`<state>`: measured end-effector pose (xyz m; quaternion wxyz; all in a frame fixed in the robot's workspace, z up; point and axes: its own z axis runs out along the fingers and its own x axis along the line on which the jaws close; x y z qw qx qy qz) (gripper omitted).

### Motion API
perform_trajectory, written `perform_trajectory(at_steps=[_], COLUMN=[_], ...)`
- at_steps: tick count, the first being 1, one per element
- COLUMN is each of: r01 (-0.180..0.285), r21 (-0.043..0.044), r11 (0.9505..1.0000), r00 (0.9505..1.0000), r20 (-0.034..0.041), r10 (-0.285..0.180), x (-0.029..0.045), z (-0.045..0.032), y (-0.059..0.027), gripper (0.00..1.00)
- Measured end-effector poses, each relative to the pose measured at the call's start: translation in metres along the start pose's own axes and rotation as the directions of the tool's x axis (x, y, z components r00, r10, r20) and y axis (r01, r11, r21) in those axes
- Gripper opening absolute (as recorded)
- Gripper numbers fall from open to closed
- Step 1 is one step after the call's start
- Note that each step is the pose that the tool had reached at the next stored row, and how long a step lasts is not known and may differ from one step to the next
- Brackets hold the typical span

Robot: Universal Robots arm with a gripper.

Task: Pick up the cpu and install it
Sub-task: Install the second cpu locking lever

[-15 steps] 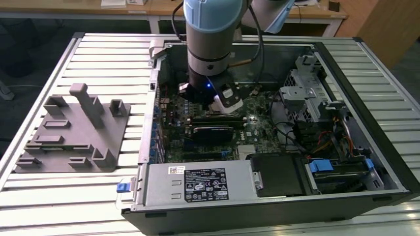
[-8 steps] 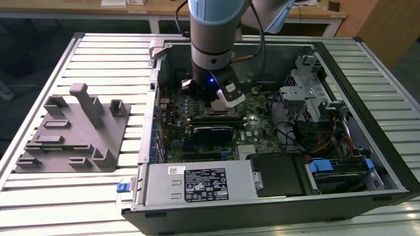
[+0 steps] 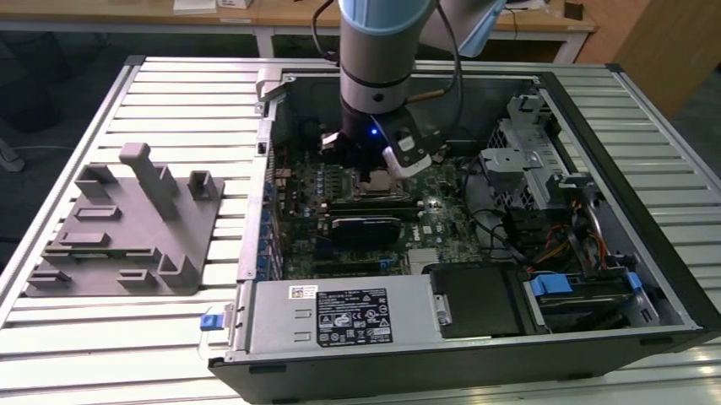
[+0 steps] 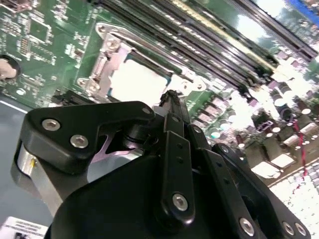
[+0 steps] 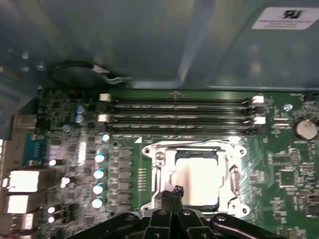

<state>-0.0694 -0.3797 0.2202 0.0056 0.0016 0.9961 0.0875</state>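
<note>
The gripper (image 5: 173, 191) hangs low inside the open computer case (image 3: 631, 160), its fingers drawn together into a narrow tip with nothing between them. Just beyond that tip, the cpu (image 5: 197, 174) lies flat in the motherboard socket (image 5: 158, 164), silvery top up. In the second wrist view the cpu (image 4: 137, 82) sits just past the tip.

cpu (image 5: 197, 174) edge behind claw (image 5: 172, 195)

A robotics lab: an opened desktop computer case (image 3: 631, 211) on a slatted aluminium workbench (image 3: 169, 93), wooden desks (image 3: 541, 21) behind.
</note>
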Motion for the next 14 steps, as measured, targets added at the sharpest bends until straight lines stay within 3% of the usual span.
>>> perform_trajectory(at_steps=[6, 14], r01=[-0.006, -0.007], r21=[0.0005, 0.0004], r11=[1.0000, 1.0000], r00=[1.0000, 1.0000], r20=[0.0011, 0.0012], r10=[0.006, 0.007], x=[-0.0167, -0.0184], z=[0.0013, 0.0015], y=[0.0024, 0.0033], gripper=[0.11, 0.11])
